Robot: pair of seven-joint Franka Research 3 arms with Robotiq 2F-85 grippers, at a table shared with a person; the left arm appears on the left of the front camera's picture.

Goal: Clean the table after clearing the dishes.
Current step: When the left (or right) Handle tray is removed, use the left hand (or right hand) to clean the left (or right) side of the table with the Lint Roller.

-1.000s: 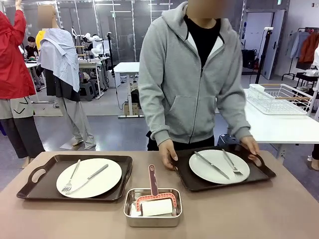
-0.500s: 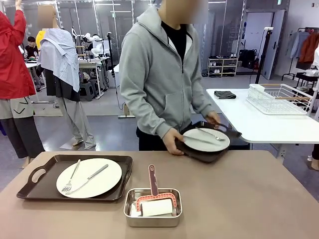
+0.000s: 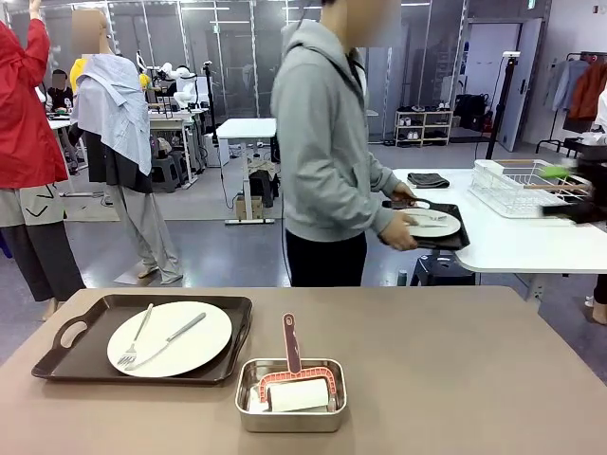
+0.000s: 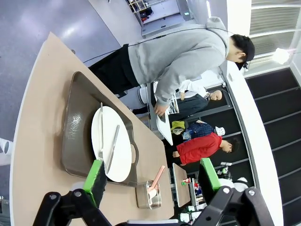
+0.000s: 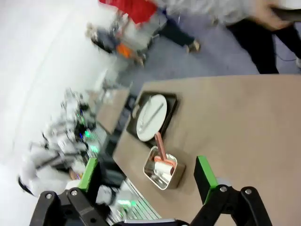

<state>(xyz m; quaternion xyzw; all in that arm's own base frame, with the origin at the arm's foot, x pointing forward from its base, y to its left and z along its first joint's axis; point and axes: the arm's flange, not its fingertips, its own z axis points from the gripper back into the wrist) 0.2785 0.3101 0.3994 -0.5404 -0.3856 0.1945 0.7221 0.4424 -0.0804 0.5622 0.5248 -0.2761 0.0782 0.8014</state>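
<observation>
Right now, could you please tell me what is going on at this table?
A person in a grey hoodie stands at the white side table, holding one dark tray with a plate on it. The other tray, with its own plate, fork and knife, sits on the brown table beside a steel pan holding a red-handled roller. The left gripper and right gripper hover above the table, fingers open, holding nothing.

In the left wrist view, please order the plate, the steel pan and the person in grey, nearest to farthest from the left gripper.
1. The plate, on the tray, just ahead of the left gripper.
2. The steel pan, past the tray's end.
3. The person in grey, beyond the table's far edge.
</observation>
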